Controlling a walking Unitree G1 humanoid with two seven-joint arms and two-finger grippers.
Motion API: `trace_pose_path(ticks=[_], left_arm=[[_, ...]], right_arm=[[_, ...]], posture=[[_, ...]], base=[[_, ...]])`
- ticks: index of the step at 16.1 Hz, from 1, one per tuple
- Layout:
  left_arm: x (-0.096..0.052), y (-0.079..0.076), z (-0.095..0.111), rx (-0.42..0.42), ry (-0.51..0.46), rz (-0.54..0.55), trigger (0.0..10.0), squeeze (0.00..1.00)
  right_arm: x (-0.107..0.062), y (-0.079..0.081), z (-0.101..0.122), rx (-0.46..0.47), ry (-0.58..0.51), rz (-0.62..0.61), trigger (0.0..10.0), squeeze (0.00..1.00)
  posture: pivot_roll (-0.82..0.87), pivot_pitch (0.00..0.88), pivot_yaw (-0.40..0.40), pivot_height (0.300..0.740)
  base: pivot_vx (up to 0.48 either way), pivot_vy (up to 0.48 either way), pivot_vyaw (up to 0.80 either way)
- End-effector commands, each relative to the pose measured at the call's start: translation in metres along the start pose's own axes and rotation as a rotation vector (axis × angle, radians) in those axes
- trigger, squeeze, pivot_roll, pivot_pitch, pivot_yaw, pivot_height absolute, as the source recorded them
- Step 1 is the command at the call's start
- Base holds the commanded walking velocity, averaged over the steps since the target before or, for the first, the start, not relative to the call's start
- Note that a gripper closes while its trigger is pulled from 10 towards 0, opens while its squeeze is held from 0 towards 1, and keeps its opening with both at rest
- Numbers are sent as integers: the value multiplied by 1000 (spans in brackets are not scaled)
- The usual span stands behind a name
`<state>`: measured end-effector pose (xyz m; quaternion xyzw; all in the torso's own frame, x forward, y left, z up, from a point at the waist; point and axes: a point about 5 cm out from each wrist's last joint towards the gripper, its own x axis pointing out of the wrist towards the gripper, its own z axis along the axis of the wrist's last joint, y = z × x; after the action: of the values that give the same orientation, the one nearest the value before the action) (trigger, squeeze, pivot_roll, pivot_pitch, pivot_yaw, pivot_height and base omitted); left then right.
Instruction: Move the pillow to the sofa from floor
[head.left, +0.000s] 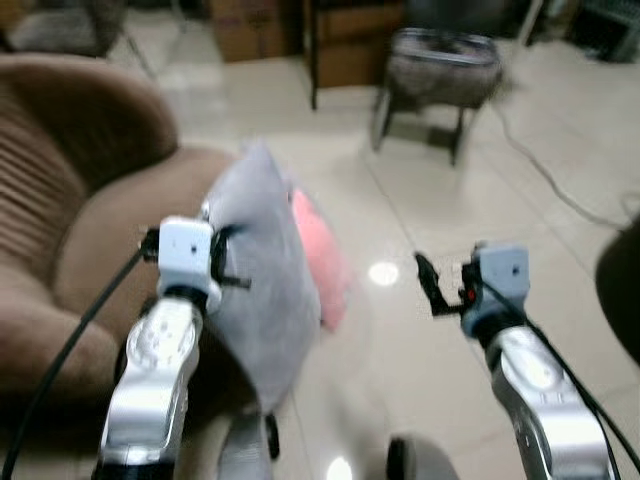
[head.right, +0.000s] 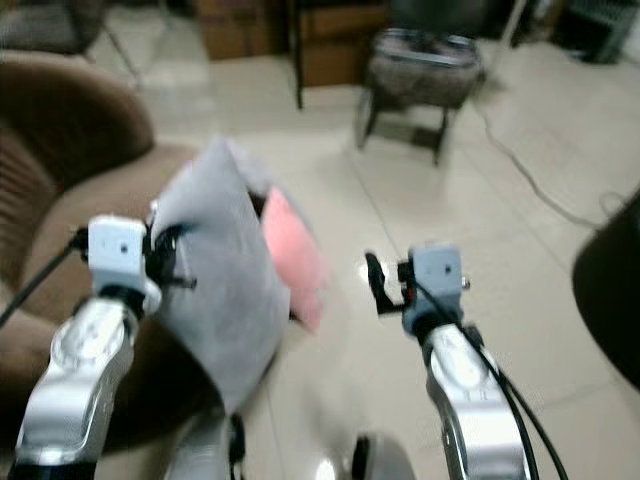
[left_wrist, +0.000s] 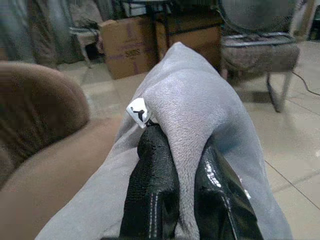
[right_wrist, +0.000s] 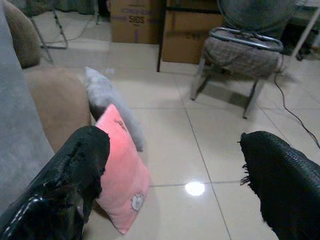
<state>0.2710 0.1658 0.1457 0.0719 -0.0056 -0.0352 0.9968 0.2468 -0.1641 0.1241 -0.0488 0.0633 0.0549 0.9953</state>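
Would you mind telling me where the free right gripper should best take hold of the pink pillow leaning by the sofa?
Probably at its upper edge. The pink pillow stands on edge on the floor, leaning against the brown sofa, so its top is exposed. The open right gripper could come down from above and from the open floor side, closing across the thin soft edge.

Pillow (head.left: 262, 270) right of sofa (head.left: 70, 240) (apparently touching).
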Motion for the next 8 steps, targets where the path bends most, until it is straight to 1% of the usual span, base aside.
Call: trace_pose_path(ticks=[1,2,4,8], left_arm=[[3,2,13,12,-67,14,10000,0],[4,2,14,12,-74,17,10000,0],[5,3,16,6,-80,31,10000,0],[5,3,15,9,-80,37,10000,0]], right_arm=[[1,-2,1,9,-11,-12,10000,0],[2,-2,1,9,-13,-11,10000,0],[7,-2,4,1,-29,-10,10000,0],[10,0,7,2,-43,6,10000,0]], posture=[[-3,0,15,729],[1,0,11,739],[12,0,-3,740],[17,0,-15,740]], base=[[0,0,0],[0,0,0],[0,0,0],[0,0,0]])
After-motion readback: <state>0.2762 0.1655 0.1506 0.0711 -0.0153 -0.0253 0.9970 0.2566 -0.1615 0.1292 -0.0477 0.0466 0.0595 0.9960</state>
